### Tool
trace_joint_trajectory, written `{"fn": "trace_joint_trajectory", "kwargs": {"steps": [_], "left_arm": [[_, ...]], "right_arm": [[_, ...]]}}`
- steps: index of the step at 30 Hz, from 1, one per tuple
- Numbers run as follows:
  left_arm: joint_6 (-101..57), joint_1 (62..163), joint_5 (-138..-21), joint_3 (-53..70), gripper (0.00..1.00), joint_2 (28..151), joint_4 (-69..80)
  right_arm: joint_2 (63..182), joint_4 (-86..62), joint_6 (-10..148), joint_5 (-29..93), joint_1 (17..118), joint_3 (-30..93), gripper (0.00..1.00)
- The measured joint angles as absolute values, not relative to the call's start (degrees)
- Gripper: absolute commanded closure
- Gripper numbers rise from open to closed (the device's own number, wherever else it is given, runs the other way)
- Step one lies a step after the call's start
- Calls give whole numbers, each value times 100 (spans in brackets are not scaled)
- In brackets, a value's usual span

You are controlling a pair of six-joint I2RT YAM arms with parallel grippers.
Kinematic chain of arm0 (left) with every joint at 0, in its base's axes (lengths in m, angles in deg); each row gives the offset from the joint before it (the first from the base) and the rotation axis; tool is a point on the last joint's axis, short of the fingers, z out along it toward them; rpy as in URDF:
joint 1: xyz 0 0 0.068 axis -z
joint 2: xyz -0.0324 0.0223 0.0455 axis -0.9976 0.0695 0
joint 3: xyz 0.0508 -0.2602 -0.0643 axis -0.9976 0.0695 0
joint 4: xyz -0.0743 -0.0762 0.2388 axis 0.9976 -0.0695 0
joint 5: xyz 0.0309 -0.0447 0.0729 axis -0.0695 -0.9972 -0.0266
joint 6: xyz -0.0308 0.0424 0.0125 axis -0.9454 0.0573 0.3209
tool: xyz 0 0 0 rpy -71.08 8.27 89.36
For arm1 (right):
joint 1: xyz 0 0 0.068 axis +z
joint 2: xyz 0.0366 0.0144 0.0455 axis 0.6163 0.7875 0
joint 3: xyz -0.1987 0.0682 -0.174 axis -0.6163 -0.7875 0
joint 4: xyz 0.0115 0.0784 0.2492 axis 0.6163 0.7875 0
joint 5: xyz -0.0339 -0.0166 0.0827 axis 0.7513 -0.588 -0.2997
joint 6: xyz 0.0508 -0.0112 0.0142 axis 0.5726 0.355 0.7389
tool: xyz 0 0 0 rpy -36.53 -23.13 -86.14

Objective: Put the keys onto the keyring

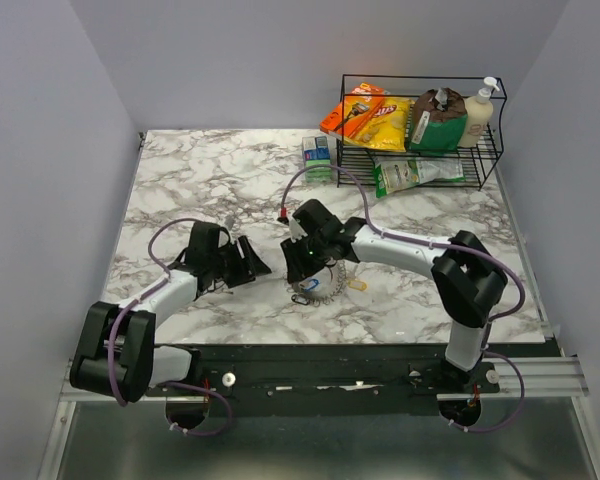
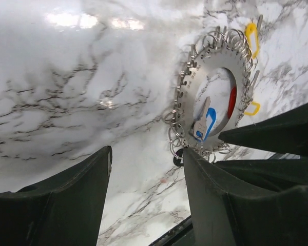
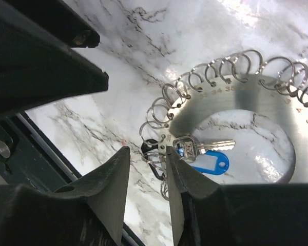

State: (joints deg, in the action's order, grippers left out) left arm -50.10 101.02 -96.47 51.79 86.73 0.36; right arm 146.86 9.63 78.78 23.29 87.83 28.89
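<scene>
The keyring (image 3: 256, 92) is a flat silver ring-shaped plate (image 1: 320, 288) with several small split rings round its rim, lying on the marble just ahead of my right arm. A silver key (image 3: 220, 145) with a blue tag (image 3: 210, 163) lies in its hole, also seen in the left wrist view (image 2: 203, 115) beside a red tag (image 2: 232, 101) and yellow tags (image 2: 251, 33). My right gripper (image 3: 148, 151) is open at the plate's near edge, a few split rings and a black clip (image 3: 154, 154) between its tips. My left gripper (image 2: 148, 151) is open over bare marble, left of the keyring (image 2: 220, 56).
A black wire basket (image 1: 420, 78) at the back right holds snack bags and a soap bottle (image 1: 480, 115). A small green-and-white pack (image 1: 317, 155) stands beside it. The table's front edge with a black rail (image 1: 330, 350) runs close under both grippers.
</scene>
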Motion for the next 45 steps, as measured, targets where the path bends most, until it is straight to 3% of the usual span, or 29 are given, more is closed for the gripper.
{"fn": "trace_joint_trajectory", "kwargs": {"steps": [8, 24, 45], "left_arm": [[-5226, 9424, -10298, 5568, 34, 8603, 349], [-5331, 9350, -10584, 5708, 34, 8487, 659], [-5331, 9348, -10584, 5735, 34, 8480, 685]], "right_arm": [[14866, 1167, 7386, 2513, 9178, 3357, 57], [15272, 1748, 6967, 3627, 9657, 3661, 59], [15550, 1752, 6949, 3881, 9788, 3661, 61]]}}
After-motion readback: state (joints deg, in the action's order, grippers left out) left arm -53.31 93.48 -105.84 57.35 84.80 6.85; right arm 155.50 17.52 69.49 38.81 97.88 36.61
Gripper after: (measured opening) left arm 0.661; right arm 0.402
